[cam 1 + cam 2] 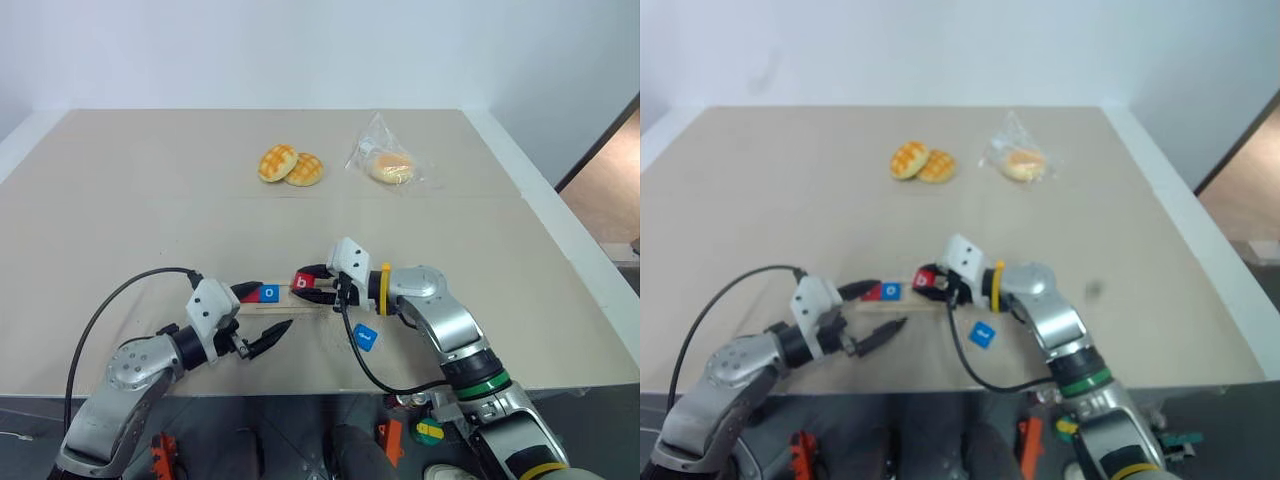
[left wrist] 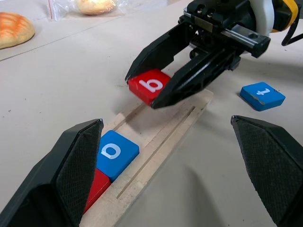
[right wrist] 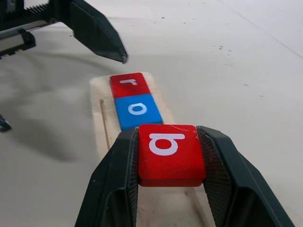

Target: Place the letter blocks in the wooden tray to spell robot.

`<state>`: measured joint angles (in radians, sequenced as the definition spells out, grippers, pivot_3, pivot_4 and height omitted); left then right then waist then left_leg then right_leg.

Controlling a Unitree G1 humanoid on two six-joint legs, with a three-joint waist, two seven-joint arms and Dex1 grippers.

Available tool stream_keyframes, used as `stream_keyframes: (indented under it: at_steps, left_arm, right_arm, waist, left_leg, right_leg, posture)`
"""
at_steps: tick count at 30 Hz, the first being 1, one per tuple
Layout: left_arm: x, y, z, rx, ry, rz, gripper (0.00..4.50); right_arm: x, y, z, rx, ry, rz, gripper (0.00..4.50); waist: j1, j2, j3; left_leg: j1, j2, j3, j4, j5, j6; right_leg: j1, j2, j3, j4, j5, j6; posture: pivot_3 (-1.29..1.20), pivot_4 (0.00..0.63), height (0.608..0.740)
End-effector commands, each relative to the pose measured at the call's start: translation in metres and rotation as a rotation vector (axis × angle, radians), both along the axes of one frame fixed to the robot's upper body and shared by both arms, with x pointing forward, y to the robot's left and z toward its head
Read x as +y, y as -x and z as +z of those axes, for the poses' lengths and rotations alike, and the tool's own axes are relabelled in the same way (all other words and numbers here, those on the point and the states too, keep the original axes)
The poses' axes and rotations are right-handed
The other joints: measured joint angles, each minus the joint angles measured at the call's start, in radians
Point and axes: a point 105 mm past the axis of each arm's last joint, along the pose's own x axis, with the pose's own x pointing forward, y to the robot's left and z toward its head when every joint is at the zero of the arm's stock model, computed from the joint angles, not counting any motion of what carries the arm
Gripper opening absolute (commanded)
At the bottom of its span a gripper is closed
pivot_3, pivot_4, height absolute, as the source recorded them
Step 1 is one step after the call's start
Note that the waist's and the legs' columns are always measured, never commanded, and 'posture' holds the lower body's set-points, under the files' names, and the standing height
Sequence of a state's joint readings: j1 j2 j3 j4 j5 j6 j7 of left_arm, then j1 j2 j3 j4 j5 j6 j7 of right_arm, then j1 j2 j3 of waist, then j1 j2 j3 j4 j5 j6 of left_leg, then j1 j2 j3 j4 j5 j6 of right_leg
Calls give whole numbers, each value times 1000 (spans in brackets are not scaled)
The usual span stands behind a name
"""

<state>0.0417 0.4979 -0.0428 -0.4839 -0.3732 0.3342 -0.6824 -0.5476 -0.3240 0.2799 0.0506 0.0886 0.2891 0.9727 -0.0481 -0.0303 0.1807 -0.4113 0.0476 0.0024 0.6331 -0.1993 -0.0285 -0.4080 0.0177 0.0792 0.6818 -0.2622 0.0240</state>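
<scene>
- The beige table point(image 1: 150, 200) is carrying everything, with its far half bearing only food items
- The right gripper point(image 3: 171, 156) is reaching across toward the robot's left, its two black fingers point(image 3: 118, 175) pinching the red b block point(image 3: 170, 152) by its side edges and holding it just above the open part of the wooden tray point(image 2: 163, 137)
- The left gripper point(image 2: 165, 179) is hovering low beside the near end of the tray, its jaws standing spread wide with nothing between them
- The wooden tray is lying flat near the table's front edge, between the two grippers
- Two golden buns point(image 1: 290, 165) are sitting touching each other toward the far side, and a bagged bun point(image 1: 388, 160) is lying to their right
- The red r block point(image 3: 129, 84) and the blue o block point(image 3: 138, 109) are sitting side by side in the tray's groove, touching, at the end nearer the left gripper
- The blue t block point(image 2: 262, 95) is lying loose on the table, near the tray's other end and apart from it
</scene>
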Motion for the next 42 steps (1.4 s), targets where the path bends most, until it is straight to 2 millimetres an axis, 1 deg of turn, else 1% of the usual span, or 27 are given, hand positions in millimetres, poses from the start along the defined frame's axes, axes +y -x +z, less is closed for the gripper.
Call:
stream_keyframes:
  at_steps: [1, 6, 15, 20, 23, 27, 28, 29, 30, 31, 34, 38, 42]
  left_arm:
    - [-3, 0, 6, -29, 12, -8, 4500]
    - [0, 1, 5, -25, 12, 7, 4500]
    - [0, 2, 4, -26, 14, 20, 4500]
    - [6, 3, 5, -26, 12, 35, 4500]
    - [11, 2, 7, -32, 21, 45, 4500]
    - [12, 3, 9, -33, 22, 27, 4500]
    - [12, 3, 9, -33, 20, 24, 4500]
    - [12, 3, 9, -33, 19, 22, 4500]
    - [12, 3, 9, -33, 16, 20, 4500]
    - [12, 3, 9, -32, 14, 18, 4500]
    - [11, 3, 8, -32, 10, 13, 4500]
    - [11, 3, 8, -28, 9, 7, 4500]
    - [12, 4, 7, -22, 13, 2, 4500]
  right_arm:
    - [15, 9, 6, -36, -7, 36, 2049]
    - [17, 11, -2, -19, 13, 48, 2049]
    - [22, 7, -4, -21, 20, 64, 2049]
    - [19, 2, 11, -48, -17, 45, 2049]
    - [16, 7, 23, -64, -52, 43, 2049]
    - [10, 15, 30, -79, -85, 21, 2049]
    - [8, 17, 31, -79, -93, 14, 1839]
    - [6, 19, 31, -78, -98, 7, 1839]
    - [3, 23, 31, -74, -101, 2, 1379]
    - [1, 26, 30, -72, -101, -2, 1131]
    - [-3, 36, 23, -41, -95, -11, 74]
    - [-6, 42, 11, -9, -78, -25, 27]
    - [-6, 37, 2, 14, -49, -47, 27]
  waist:
    - [0, 0, 0]
    - [0, 0, 0]
    - [0, 0, 0]
    - [0, 0, 0]
    - [0, 0, 0]
    - [0, 0, 0]
    - [0, 0, 0]
    - [0, 0, 0]
    - [0, 0, 0]
    - [0, 0, 0]
    - [0, 0, 0]
    - [0, 0, 0]
    - [0, 0, 0]
  left_leg:
    - [0, 0, 0, 0, 0, 0]
    - [0, 0, 0, 0, 0, 0]
    - [0, 0, 0, 0, 0, 0]
    - [0, 0, 0, 0, 0, 0]
    - [0, 0, 0, 0, 0, 0]
    - [0, 0, 0, 0, 0, 0]
    - [0, 0, 0, 0, 0, 0]
    - [0, 0, 0, 0, 0, 0]
    - [0, 0, 0, 0, 0, 0]
    - [0, 0, 0, 0, 0, 0]
    - [-1, 0, 0, 0, 0, 0]
    - [0, 0, 0, 0, 0, 0]
    - [0, 0, 0, 0, 0, 0]
  right_leg:
    - [0, 0, 0, 0, 0, 0]
    - [0, 0, 0, 0, 0, 0]
    - [0, 0, 0, 0, 0, 0]
    - [0, 0, 0, 0, 0, 0]
    - [0, 0, 0, 0, 0, 0]
    - [0, 0, 0, 0, 0, 0]
    - [0, 0, 0, 0, 0, 0]
    - [0, 0, 0, 0, 0, 0]
    - [0, 0, 0, 0, 0, 0]
    - [0, -1, 0, 0, -1, 0]
    - [0, -1, -1, 0, -1, 0]
    - [0, -1, 0, 0, -1, 0]
    - [0, 0, 0, 0, -1, 0]
  posture:
    - [0, 150, 740]
    - [0, 150, 740]
    - [0, 150, 740]
    - [0, 150, 740]
    - [0, 150, 740]
    - [0, 150, 740]
    - [0, 150, 740]
    - [0, 150, 740]
    - [0, 150, 740]
    - [0, 150, 740]
    - [0, 150, 740]
    - [0, 150, 740]
    - [0, 150, 740]
